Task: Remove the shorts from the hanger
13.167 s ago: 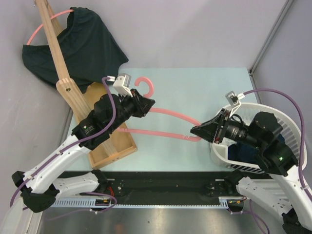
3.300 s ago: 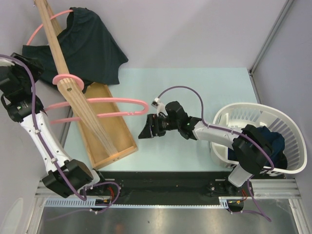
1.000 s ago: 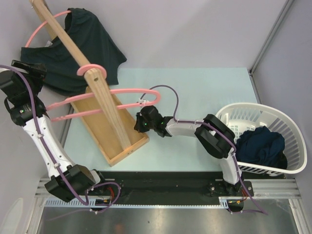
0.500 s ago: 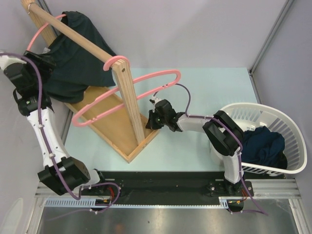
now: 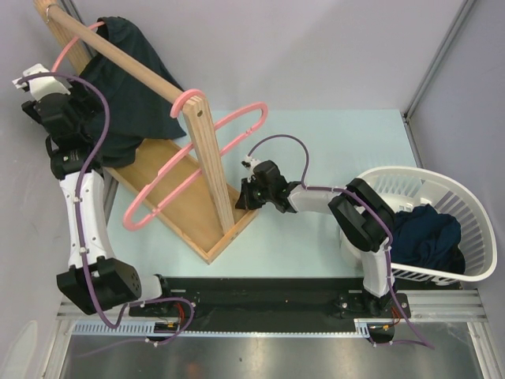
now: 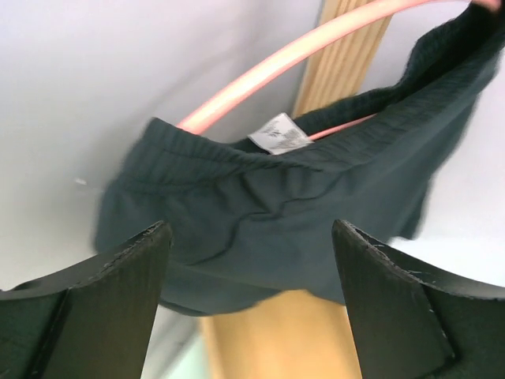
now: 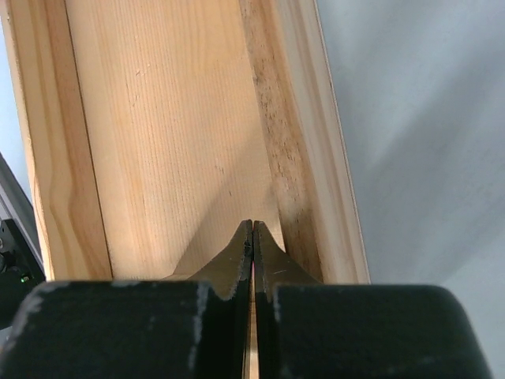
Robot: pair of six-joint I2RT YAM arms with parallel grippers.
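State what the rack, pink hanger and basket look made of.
Rack: unfinished pale wood, with visible grain.
Pink hanger: likely smooth plastic or coated wire, being thin, glossy and uniform in colour.
Basket: white moulded plastic with slotted walls.

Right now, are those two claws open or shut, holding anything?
Left gripper: open, holding nothing, facing the dark shorts.
Right gripper: shut, empty, at the wooden stand.

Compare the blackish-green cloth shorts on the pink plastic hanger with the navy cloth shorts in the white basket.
The blackish-green shorts hang draped from the pink hanger on the wooden rack; the navy shorts lie crumpled in the white basket. The green pair is not yet removed; the navy pair is off any hanger. Both are soft, dark cloth.
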